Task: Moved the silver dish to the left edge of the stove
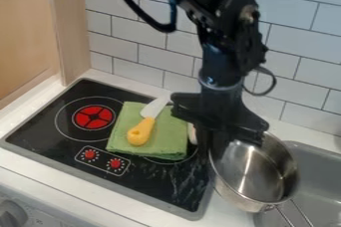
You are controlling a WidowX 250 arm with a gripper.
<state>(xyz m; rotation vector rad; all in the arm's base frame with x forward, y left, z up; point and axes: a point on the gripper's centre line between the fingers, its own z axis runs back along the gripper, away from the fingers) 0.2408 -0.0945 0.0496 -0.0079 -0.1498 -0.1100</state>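
The gripper (217, 150) hangs at the stove's right side, shut on the left rim of the silver dish (256, 173). That dish is a deep metal pan with its wire handle pointing toward the bottom of the view. It appears tilted, over the strip between the stove (50, 116) and the sink. Part of its back left rim is hidden behind the gripper. The stove's left edge lies far to the left of both.
On the stove lies a folded green cloth (170, 145) with a yellow-handled knife (141, 131) on top. A pale object (192, 134) shows beside the cloth. The grey sink (319, 176) is at the right, and a tiled wall (150, 60) stands behind.
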